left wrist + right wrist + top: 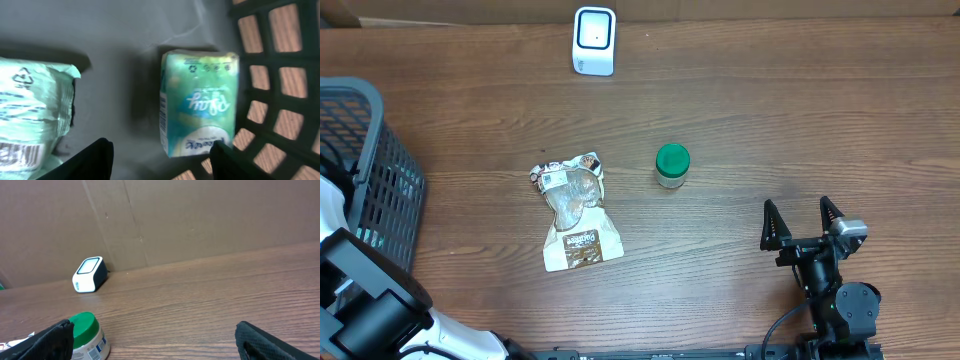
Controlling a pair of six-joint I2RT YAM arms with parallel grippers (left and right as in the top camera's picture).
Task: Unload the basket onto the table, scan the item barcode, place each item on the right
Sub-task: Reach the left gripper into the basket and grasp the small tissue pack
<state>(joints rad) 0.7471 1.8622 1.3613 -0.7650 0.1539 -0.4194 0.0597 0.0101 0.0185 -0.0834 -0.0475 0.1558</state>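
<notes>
Since the left pincer (161,149) is down inside the basket (265,59), what matters is the small green pack (200,100) lying ahead of its tips, off toward the right one, close to the basket's mesh wall. The pack's long axis runs straight away from the pincer, with the right tip overlapping its near right corner and the left tip well off to its left, the two spread apart and gripping nothing as far as I can see. The right pincer (803,222) is wide open and empty, well outside the basket, so the left arm is clearly nearer. Count: two green packs in the basket (the second pack (30,115) shows a barcode), plus one scanner (594,40), one pouch (576,210) and one jar (672,165) outside the basket on the counter (770,120).
</notes>
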